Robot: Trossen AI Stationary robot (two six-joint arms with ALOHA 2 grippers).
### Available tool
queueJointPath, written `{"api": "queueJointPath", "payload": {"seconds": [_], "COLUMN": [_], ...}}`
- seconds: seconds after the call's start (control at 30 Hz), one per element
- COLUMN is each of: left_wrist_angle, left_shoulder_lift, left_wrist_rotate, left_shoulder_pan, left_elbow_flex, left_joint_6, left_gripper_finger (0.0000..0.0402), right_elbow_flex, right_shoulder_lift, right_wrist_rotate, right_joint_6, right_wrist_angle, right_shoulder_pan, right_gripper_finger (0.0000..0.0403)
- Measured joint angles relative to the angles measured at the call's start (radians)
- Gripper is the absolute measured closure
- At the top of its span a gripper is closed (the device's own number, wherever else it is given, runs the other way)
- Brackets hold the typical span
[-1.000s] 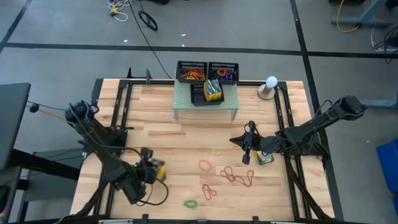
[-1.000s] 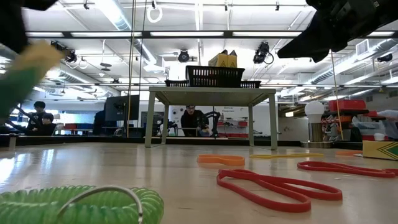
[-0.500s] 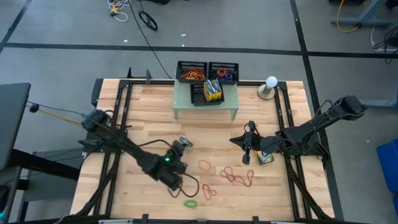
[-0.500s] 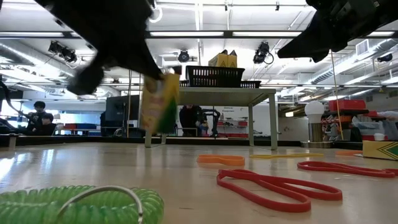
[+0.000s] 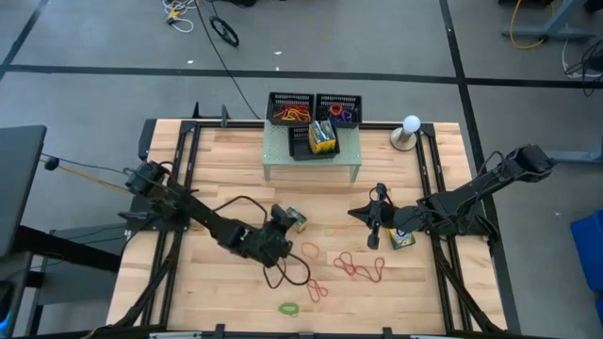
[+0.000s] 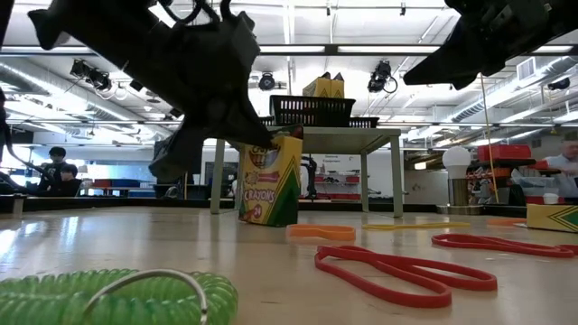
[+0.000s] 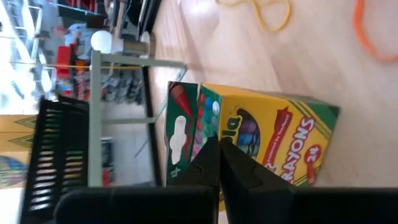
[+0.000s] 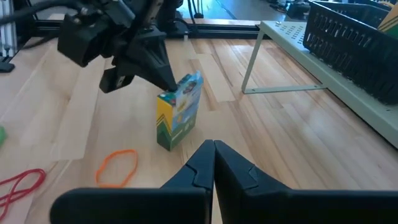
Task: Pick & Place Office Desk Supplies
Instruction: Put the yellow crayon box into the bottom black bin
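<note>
The crayon box (image 6: pixel 269 179) sits mid-table, tilted on its lower edge, pinched at its top by my left end effector (image 5: pixel 285 218), presumably for setting down here. My right end effector (image 5: pixel 375 224) waits closed and empty near another crayon box (image 5: pixel 402 239).

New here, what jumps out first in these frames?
The left gripper, jaws shut on a yellow-and-green crayon box, stands it upright on the table's middle. Red rubber-band loops sprawl just right of it, with a green loop near the front edge. At the back, black mesh trays sit on a pale green riser.
</note>
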Motion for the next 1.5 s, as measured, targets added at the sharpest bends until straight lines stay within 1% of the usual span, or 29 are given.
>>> {"api": "queueJointPath", "payload": {"seconds": [0.1, 0.23, 0.33, 0.47, 0.73, 0.97, 1.13, 1.23, 1.37, 1.43, 1.5], "left_wrist_angle": [0.055, 0.057, 0.065, 0.064, 0.054, 0.015, -0.063, -0.115, -0.182, -0.157, -0.105], "left_shoulder_lift": [-0.010, -0.011, -0.011, -0.011, -0.021, -0.109, -0.177, -0.242, -0.343, -0.394, -0.444], "left_wrist_rotate": [0.051, 0.069, 0.077, 0.099, 0.120, 0.218, 0.225, 0.247, 0.345, 0.401, 0.433], "left_shoulder_pan": [0.013, 0.018, 0.017, 0.017, 0.015, 0.017, 0.008, 0.002, 0.003, 0.004, 0.007], "left_elbow_flex": [-0.021, -0.021, -0.021, -0.021, -0.024, -0.024, -0.024, -0.024, -0.037, -0.081, -0.151], "left_joint_6": [0.000, -0.001, -0.017, -0.028, -0.039, -0.129, -0.173, -0.217, -0.324, -0.362, -0.387], "left_gripper_finger": [0.0399, 0.0398, 0.0387, 0.0357, 0.0283, 0.0244, 0.0225, 0.0219, 0.0227, 0.0239, 0.0255], "right_elbow_flex": [0.000, 0.000, 0.000, 0.000, 0.000, 0.000, 0.000, 0.000, 0.000, 0.000, 0.000], "right_shoulder_lift": [0.000, 0.000, 0.000, 0.000, 0.000, 0.000, 0.000, 0.000, 0.000, 0.000, 0.000], "right_wrist_rotate": [-0.002, -0.002, -0.002, -0.002, -0.002, -0.002, -0.001, -0.001, -0.001, -0.001, -0.001], "right_joint_6": [0.000, 0.000, 0.000, 0.000, -0.002, -0.002, 0.000, 0.000, 0.000, 0.000, 0.001], "right_wrist_angle": [0.000, 0.001, 0.001, 0.001, 0.001, 0.000, -0.001, -0.005, -0.004, -0.003, 0.000], "right_shoulder_pan": [0.000, 0.000, 0.000, 0.000, 0.000, 0.000, 0.000, 0.000, 0.000, 0.000, 0.000], "right_gripper_finger": [0.0392, 0.0392, 0.0392, 0.0392, 0.0392, 0.0392, 0.0392, 0.0392, 0.0392, 0.0392, 0.0392]}}
